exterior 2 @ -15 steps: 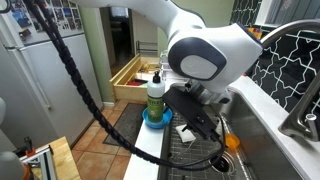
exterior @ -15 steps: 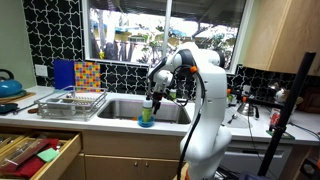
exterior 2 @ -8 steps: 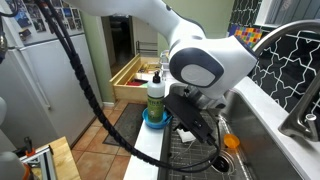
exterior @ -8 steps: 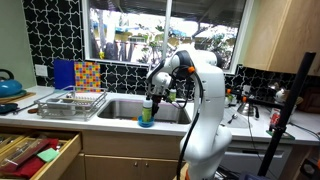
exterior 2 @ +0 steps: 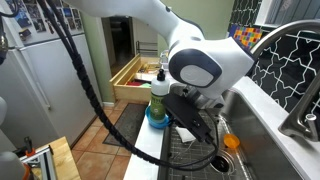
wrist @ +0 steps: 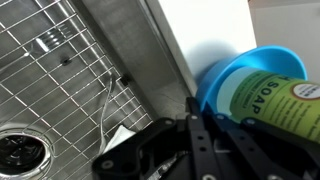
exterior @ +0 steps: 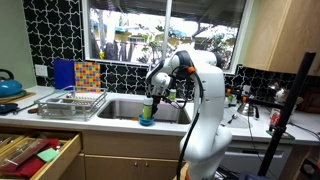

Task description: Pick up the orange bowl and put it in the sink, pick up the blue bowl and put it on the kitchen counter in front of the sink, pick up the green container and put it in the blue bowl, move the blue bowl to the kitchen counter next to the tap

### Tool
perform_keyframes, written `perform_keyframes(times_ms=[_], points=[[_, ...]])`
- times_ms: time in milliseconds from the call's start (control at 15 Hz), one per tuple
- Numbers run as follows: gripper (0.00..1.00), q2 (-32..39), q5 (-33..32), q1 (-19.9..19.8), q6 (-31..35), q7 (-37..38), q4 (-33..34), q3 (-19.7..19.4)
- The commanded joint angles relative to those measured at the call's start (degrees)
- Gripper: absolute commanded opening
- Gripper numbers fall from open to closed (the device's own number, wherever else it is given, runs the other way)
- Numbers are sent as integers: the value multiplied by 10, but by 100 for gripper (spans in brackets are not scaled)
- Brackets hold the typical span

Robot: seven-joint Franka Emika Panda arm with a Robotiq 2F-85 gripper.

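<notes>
The blue bowl (exterior 2: 154, 118) (exterior: 146, 120) sits on the counter strip in front of the sink, and the green container (exterior 2: 157, 96) (exterior: 147, 105), a soap bottle, stands upright inside it. My gripper (exterior 2: 172, 118) (exterior: 151, 104) reaches down at the bowl's sink side. In the wrist view the gripper (wrist: 205, 118) is shut on the rim of the blue bowl (wrist: 235, 72), with the green container (wrist: 285, 100) just behind it. The orange bowl (exterior 2: 232, 142) lies in the sink, clear of the arm.
The sink (wrist: 60, 90) has a wire grid and a drain (wrist: 15, 147). The tap (exterior 2: 292, 105) rises behind it. A dish rack (exterior: 70, 102) stands beside the sink, a drawer (exterior: 35, 152) hangs open below, and bottles (exterior: 240, 100) crowd the far counter.
The jaws have gone from wide open to shut on the blue bowl's rim. Bowl and container have shifted only very slightly; the arm has hardly moved.
</notes>
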Motion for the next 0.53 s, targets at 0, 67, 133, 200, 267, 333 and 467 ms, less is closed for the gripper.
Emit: perform_keyframes(times_ms=[0, 67, 133, 200, 267, 333, 467], points=[[1, -2, 6, -12, -5, -11, -5, 8], [1, -3, 6, -12, -6, -12, -5, 8], [1, -6, 2, -12, -4, -11, -6, 9], [1, -11, -2, -12, -9, -7, -5, 8], [1, -17, -12, -11, -12, -2, -3, 6], [1, -21, -23, -12, -18, 0, 2, 4], [1, -32, -41, -17, -21, 2, 14, -2]])
